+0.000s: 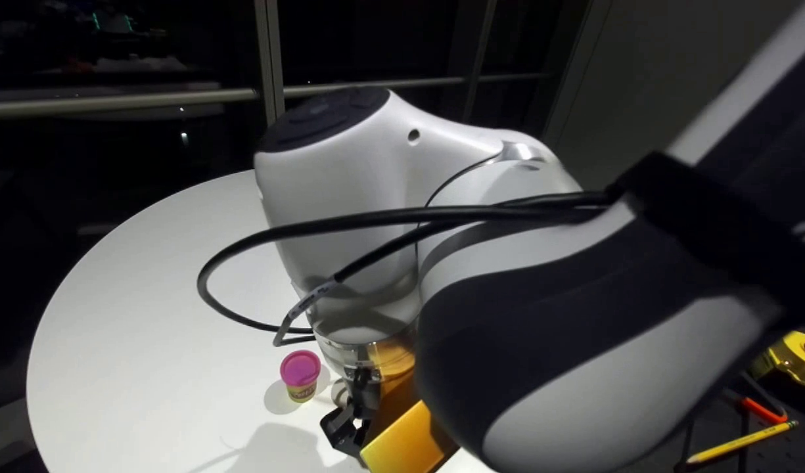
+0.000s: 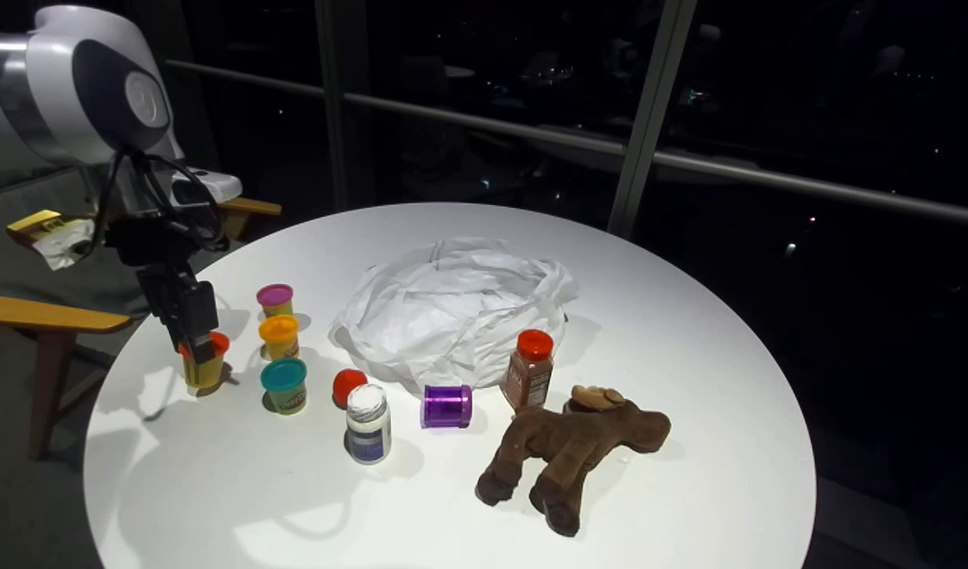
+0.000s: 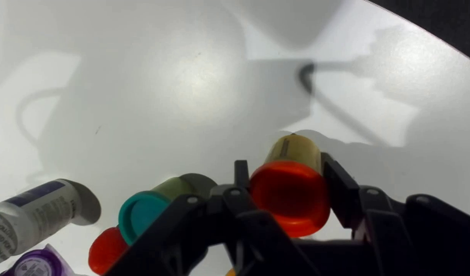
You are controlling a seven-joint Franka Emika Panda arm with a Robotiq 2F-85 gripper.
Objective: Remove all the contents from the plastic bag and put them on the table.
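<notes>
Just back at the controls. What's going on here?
The hand has its jaws on either side of the red-lidded tub; whether they grip it, I can't tell. Out on the table are a pink-lidded tub, an orange-lidded tub, a teal-lidded tub, a white bottle, a purple container, a red-capped jar, a red round thing and a brown plush toy. The white plastic bag lies crumpled there too; whether anything is inside, the views don't show.
</notes>
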